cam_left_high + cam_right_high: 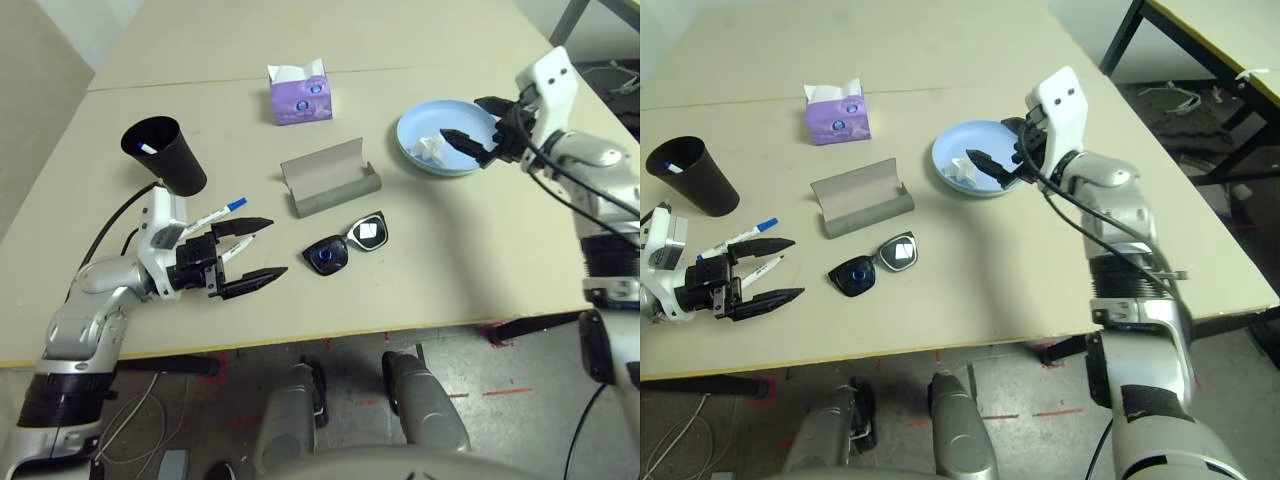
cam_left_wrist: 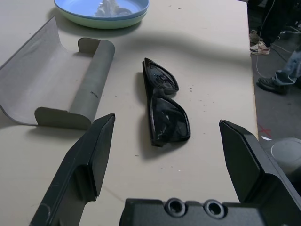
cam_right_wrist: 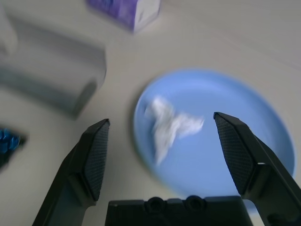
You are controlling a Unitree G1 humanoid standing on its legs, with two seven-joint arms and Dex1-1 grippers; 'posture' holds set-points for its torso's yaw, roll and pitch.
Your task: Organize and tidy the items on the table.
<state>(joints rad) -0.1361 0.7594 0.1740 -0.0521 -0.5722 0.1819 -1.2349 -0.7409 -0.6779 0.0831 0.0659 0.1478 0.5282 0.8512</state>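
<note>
You see two arms clad in silver-grey metal shells, segmented at the joints with dark bands; each wrist carries a white, boxy housing; the right one shows two small dark dots on its face. Black cables loop from each forearm to the wrist. The left end effector [image 1: 250, 255] and the right end effector [image 1: 990, 166] are each black, with two tapering, pointed fingers; the inner faces of the fingers [image 3: 96, 157] bear a fine textured grid; the black base block between them shows two small round screw holes in your wrist views.
</note>
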